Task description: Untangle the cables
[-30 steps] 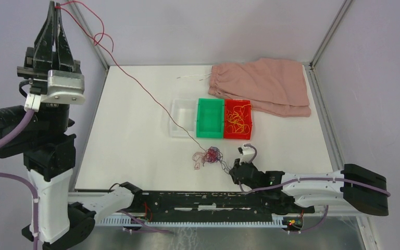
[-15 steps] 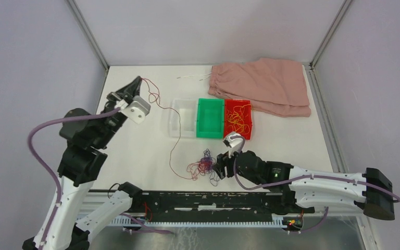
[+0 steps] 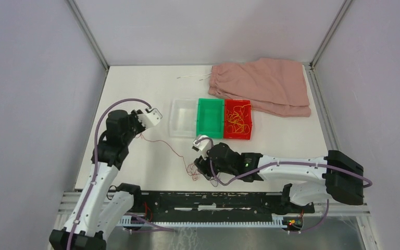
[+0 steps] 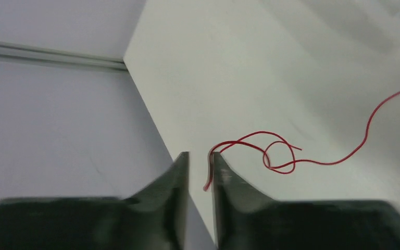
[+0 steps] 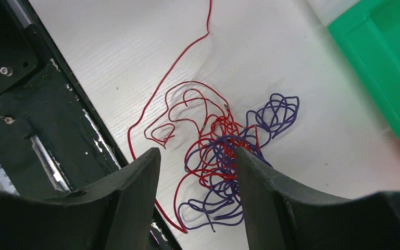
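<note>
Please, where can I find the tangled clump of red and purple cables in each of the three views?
Top external: the clump is in the lower middle of the picture, partly hidden.
Left wrist: it is not in this picture.
Right wrist: the clump fills the middle of the picture.
Shared landmark: the red strand, which shows in all three views.

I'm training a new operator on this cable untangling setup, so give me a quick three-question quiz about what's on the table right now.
1. True or false: the left gripper is shut on a red cable.
2. Which bin holds yellow-orange strands? A clear, B green, C red bin.
3. Name what lies between the open fingers of the right gripper.
Key: 1 false; 2 C; 3 the red and purple clump.
</note>
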Motion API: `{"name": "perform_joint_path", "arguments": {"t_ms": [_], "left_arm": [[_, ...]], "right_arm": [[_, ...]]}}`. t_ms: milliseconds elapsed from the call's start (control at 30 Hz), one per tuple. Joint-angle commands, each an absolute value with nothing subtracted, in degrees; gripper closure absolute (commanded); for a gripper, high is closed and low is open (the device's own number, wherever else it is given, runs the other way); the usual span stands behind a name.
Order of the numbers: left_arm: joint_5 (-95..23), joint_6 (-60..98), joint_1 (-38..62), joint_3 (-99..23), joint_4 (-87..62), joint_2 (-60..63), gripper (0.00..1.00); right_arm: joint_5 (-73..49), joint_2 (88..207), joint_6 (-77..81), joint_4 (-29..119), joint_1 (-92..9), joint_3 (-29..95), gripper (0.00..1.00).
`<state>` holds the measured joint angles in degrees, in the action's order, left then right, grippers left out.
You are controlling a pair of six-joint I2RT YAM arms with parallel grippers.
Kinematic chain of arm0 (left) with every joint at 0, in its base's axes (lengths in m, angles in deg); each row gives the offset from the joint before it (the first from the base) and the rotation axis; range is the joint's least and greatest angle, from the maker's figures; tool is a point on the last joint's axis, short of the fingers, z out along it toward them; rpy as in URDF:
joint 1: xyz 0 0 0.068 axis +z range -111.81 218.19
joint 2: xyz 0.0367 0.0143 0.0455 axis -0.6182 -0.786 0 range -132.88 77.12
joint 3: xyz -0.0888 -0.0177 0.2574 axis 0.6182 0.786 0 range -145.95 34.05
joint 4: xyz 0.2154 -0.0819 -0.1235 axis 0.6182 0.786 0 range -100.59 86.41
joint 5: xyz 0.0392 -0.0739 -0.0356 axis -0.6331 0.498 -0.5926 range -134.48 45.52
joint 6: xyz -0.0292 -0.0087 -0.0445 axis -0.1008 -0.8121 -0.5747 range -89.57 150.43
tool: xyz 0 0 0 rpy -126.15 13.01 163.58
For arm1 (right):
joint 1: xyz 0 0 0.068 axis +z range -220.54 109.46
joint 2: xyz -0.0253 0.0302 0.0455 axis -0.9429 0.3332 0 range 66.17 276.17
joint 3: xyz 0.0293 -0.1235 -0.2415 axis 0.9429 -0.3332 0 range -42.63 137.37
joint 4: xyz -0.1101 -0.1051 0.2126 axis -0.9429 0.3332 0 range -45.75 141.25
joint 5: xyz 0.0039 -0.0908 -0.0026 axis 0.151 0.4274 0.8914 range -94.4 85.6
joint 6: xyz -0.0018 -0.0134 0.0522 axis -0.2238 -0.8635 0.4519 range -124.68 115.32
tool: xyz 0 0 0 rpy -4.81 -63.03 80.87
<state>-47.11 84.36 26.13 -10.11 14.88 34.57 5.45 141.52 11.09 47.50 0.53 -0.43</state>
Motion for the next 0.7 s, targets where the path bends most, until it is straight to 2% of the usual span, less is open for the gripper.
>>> {"name": "perform_joint_path", "arguments": {"t_ms": [0, 33, 67, 267, 367, 467, 667], "left_arm": [[-42.6, 89.6, 31.6, -7.8, 20.4, 30.9, 0.33], [-40.8, 89.5, 31.6, -8.3, 23.3, 29.5, 0.05], [-37.5, 89.4, 31.7, -9.2, 27.1, 28.4, 0.00], [-4.9, 100.5, 31.3, -18.3, 50.4, 26.6, 0.01], [4.8, 98.2, 27.8, -18.6, 49.7, 27.1, 0.01], [5.8, 88.7, 18.5, -17.0, 42.7, 26.7, 0.00], [-5.5, 72.4, -0.1, -10.3, 23.1, 24.1, 0.02]], "right_arm": [[2.7, 142.6, 12.7, 43.4, -2.1, 0.6, 0.40], [2.2, 142.7, 13.3, 43.4, -2.8, 0.5, 0.40], [1.8, 142.6, 13.9, 43.4, -3.4, 0.2, 0.40], [-0.8, 140.3, 17.2, 42.0, -6.6, -2.2, 0.41], [-1.5, 139.3, 18.1, 41.4, -7.8, -2.7, 0.41], [-1.6, 138.6, 19.6, 40.9, -8.8, -2.9, 0.42], [1.5, 134.9, 23.0, 40.7, -10.4, -4.2, 0.42]]}}
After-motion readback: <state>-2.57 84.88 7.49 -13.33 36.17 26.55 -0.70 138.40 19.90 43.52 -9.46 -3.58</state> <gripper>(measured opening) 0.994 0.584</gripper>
